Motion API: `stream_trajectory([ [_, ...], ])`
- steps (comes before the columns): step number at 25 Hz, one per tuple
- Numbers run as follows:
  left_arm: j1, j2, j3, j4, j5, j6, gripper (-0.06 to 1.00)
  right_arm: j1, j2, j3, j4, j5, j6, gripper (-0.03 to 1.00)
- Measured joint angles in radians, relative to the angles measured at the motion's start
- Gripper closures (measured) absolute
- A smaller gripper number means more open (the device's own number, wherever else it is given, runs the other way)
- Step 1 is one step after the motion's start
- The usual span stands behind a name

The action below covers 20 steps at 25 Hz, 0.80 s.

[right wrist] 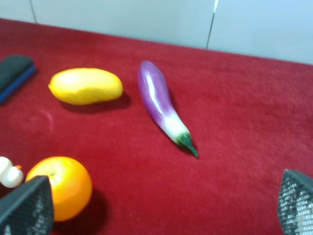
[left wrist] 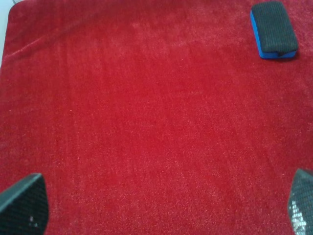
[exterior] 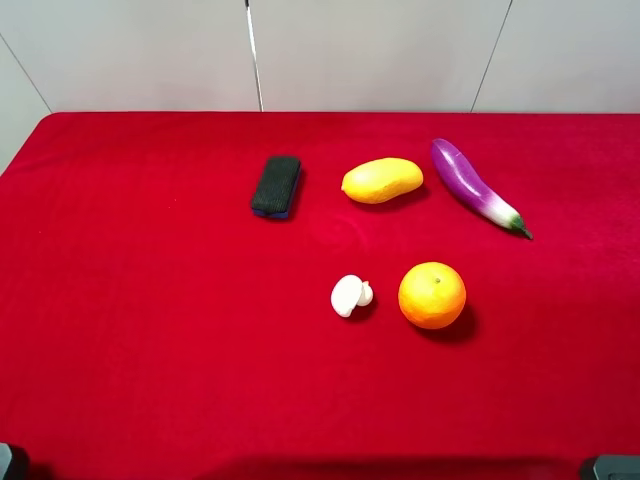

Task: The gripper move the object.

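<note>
The purple eggplant (exterior: 475,185) lies on the red cloth at the back right, its green stem pointing to the front right. It also shows in the right wrist view (right wrist: 159,100), lying free and some way ahead of my right gripper (right wrist: 161,205), which is open and empty. My left gripper (left wrist: 161,210) is open and empty over bare red cloth on the left side. Nothing touches the eggplant. In the exterior high view only dark corners of the arms show at the bottom edge.
A yellow mango (exterior: 382,180) lies just left of the eggplant, and a black sponge block (exterior: 276,186) further left. An orange (exterior: 432,295) and a small white mushroom-like toy (exterior: 350,296) sit nearer the front. The red cloth (exterior: 150,330) covers the table.
</note>
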Motion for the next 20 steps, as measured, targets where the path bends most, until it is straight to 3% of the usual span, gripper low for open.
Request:
stream_trajectory([
  [9, 0.0, 0.0, 0.0, 0.0, 0.0, 0.0, -0.03, 0.0, -0.002, 0.005, -0.183, -0.001, 0.221, 0.28],
  [20, 0.0, 0.0, 0.0, 0.0, 0.0, 0.0, -0.03, 0.0, -0.003, 0.005, -0.193, -0.002, 0.239, 0.28],
])
